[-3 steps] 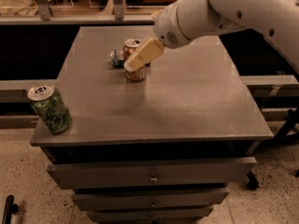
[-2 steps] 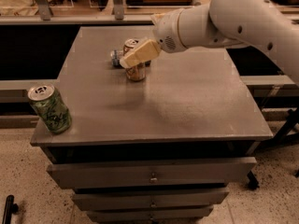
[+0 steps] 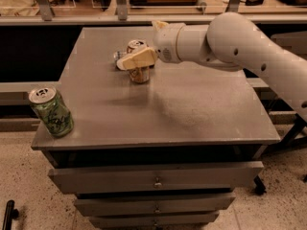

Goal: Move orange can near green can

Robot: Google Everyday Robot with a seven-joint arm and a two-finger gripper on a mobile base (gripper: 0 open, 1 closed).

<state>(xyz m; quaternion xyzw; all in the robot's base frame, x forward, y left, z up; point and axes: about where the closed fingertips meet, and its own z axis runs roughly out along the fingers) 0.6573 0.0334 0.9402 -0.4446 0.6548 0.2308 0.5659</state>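
The orange can (image 3: 140, 74) stands upright on the grey table (image 3: 192, 109), at the back and left of centre. My gripper (image 3: 137, 60) reaches in from the right and lies across the front of the can's upper half, so only the can's silver top and copper lower part show. The green can (image 3: 52, 111) stands upright at the table's front left corner, far from the orange can and the gripper.
A blue and silver can (image 3: 120, 56) lies just behind and left of the orange can. The white arm (image 3: 230, 40) spans the table's back right. Drawers (image 3: 156, 176) sit under the tabletop. A shelf edge (image 3: 144, 18) runs behind the table.
The gripper has swung from a downward tilt to nearly level and shifted slightly left across the orange can. Neither the orange can nor the green can has moved.
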